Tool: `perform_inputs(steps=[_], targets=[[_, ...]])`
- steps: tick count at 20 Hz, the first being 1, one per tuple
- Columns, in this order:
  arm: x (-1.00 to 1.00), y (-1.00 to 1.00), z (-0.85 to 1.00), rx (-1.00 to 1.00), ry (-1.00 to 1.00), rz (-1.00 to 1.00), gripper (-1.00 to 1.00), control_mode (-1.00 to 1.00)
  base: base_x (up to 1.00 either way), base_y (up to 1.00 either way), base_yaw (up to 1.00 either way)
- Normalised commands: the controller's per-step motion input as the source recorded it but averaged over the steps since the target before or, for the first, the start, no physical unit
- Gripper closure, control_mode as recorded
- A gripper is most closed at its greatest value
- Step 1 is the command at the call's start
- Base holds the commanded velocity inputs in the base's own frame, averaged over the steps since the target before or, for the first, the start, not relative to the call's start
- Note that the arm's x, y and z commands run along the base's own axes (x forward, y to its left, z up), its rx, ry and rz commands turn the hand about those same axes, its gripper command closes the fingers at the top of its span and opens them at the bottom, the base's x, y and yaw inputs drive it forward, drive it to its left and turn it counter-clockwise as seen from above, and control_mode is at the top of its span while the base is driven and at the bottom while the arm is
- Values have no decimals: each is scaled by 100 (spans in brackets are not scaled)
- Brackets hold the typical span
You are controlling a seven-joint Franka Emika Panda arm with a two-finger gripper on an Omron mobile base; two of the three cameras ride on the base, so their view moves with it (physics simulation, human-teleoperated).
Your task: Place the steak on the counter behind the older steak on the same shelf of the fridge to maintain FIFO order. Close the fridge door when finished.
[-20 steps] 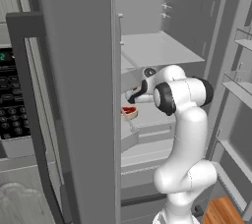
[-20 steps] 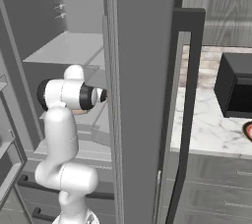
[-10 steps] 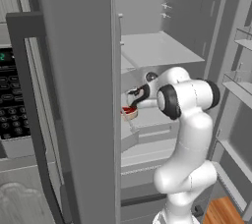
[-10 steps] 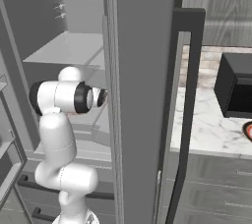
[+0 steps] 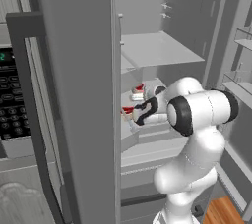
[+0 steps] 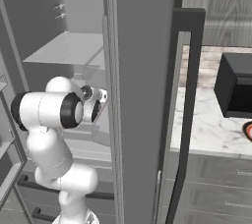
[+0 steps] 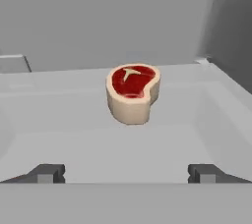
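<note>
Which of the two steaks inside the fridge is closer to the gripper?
The front steak, right at the gripper near the shelf's front edge. The rear steak lies apart, deeper in the fridge.

Readable text: none.
Keypad panel: pale key marks and a green display, too blurred to read.

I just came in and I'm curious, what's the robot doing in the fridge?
The white robot arm is reaching into the open fridge. Its fingers are spread open and point at the far steak, which sits on the shelf. The near steak is right beside the fingers, closer to the front. I can't tell if they touch it. The fridge door is not shut yet.
</note>
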Motion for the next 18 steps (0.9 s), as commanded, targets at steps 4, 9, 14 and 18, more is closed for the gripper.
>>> perform_inputs(steps=[4,9,14,18], targets=[[-68,0,100,0,0,-8,-100,-100,0,0,0],[-61,0,100,0,0,-7,-100,-100,0,0,0],[-88,8,81,0,3,-2,-100,-100,0,0,0],[-100,12,67,1,0,0,-100,-100,0,0,0]])
